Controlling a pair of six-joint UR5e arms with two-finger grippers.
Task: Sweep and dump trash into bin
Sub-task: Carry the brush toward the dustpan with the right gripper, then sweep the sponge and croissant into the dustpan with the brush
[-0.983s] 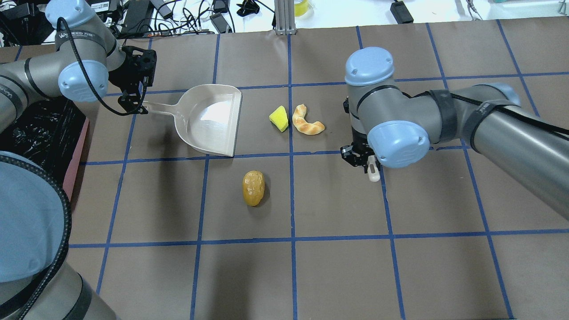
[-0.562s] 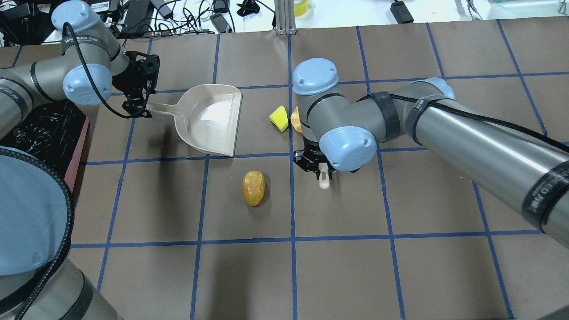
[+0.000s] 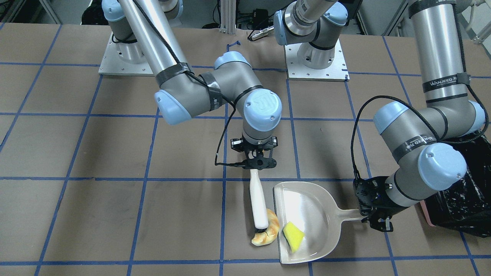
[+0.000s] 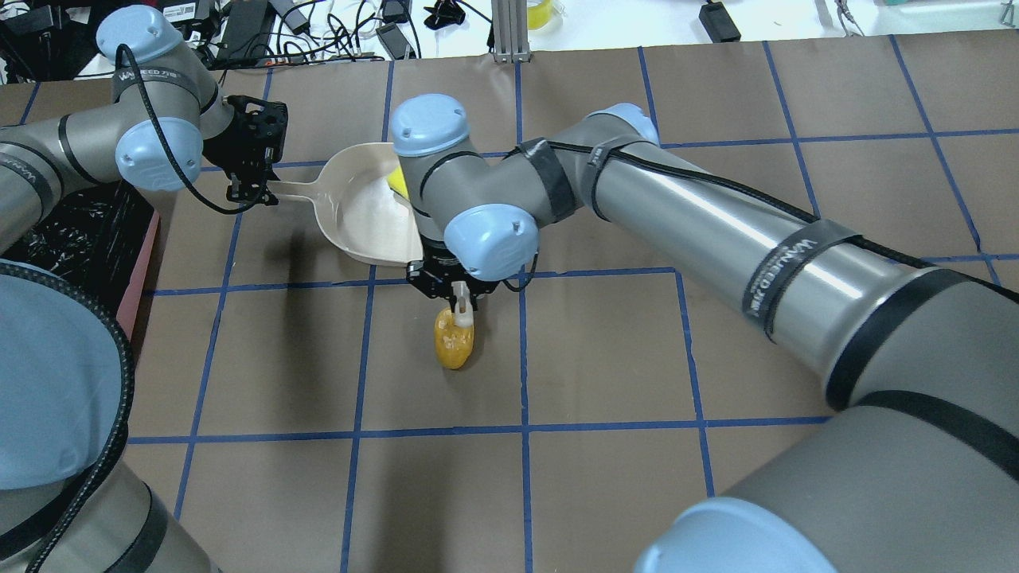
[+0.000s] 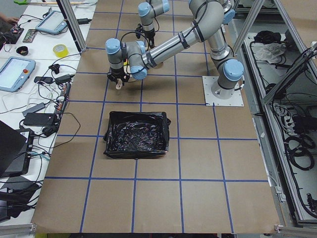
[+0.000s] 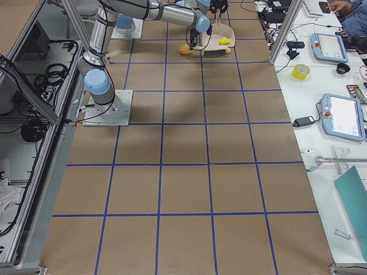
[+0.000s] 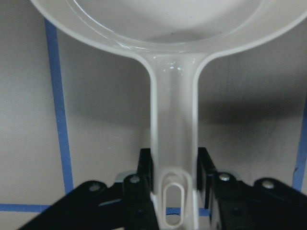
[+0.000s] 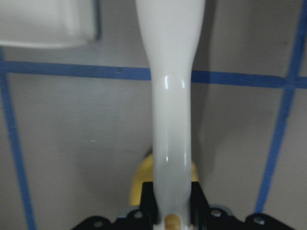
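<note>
My left gripper (image 4: 256,189) (image 7: 174,168) is shut on the handle of the beige dustpan (image 4: 358,208) (image 3: 308,214), which lies flat on the table. My right gripper (image 3: 256,160) (image 4: 452,288) is shut on a white brush (image 3: 257,203) (image 8: 170,96), bristles down at the pan's mouth. The yellow wedge (image 3: 293,234) (image 4: 396,181) lies inside the pan. The bread piece (image 3: 268,231) lies against the brush, just outside the pan's lip. The potato-like lump (image 4: 454,348) (image 8: 143,178) sits on the table under my right wrist. The pink bin (image 3: 424,210) with its black bag (image 4: 72,239) stands beside my left arm.
Brown paper with a blue tape grid covers the table (image 4: 605,374). Cables and gear (image 4: 334,28) lie beyond the far edge. The right forearm (image 4: 716,231) stretches across the middle of the table.
My right arm has swept the brush leftward toward the dustpan. The yellow wedge went into the pan and the bread piece moved to its lip. The lump and the dustpan stayed put.
</note>
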